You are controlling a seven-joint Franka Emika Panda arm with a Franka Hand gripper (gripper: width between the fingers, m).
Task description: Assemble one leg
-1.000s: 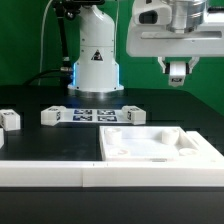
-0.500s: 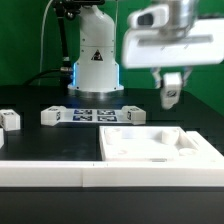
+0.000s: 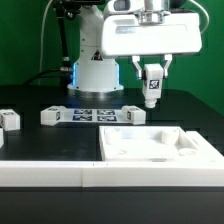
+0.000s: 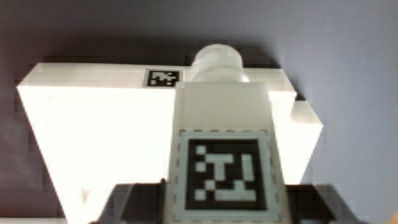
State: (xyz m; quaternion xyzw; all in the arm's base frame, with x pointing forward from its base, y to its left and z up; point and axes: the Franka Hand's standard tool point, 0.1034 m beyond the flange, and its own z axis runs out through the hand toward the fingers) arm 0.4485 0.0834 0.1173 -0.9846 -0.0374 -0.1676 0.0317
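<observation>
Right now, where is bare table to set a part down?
Bare table lies between the marker board, the pocketed white piece and the long bar; also behind that piece, exterior view's right. Crowded around the marker board.

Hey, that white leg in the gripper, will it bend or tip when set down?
The leg looks like rigid plastic, so probably stiff. Taller than wide, it may tip if released upright. Its smooth faces might slip in the gripper.
</observation>
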